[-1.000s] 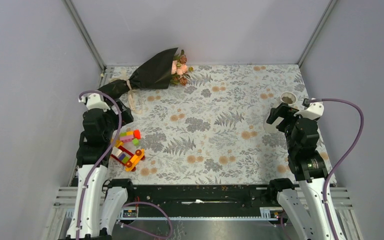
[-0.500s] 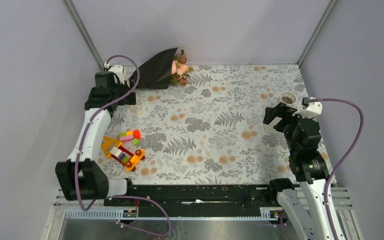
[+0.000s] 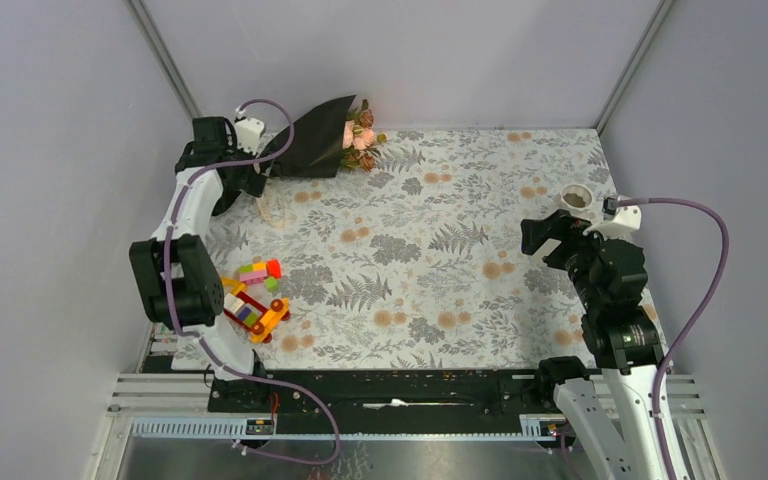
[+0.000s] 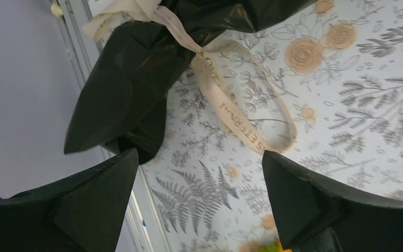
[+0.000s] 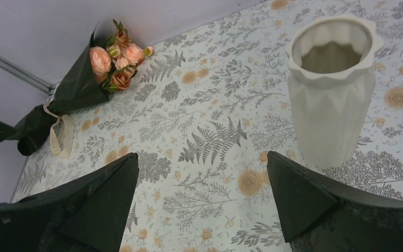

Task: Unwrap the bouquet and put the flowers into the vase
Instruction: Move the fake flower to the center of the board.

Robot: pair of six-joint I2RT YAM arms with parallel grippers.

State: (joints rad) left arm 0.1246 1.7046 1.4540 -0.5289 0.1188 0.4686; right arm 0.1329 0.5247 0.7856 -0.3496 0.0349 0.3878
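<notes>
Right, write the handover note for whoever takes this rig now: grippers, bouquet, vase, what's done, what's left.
Left gripper: open, empty, poised over the tied tail end of the bouquet.
Right gripper: open, empty, close to the white ribbed vase, not touching it.
Bouquet: on its side at the table's far left corner, black wrap on, cream ribbon tied, roses at its mouth.
Vase: upright on the right side, nothing in it.
Done: nothing yet.
Left: untie the ribbon, take off the wrap, put the flowers in the vase.
Toy-block car near the left edge: leave it.
</notes>
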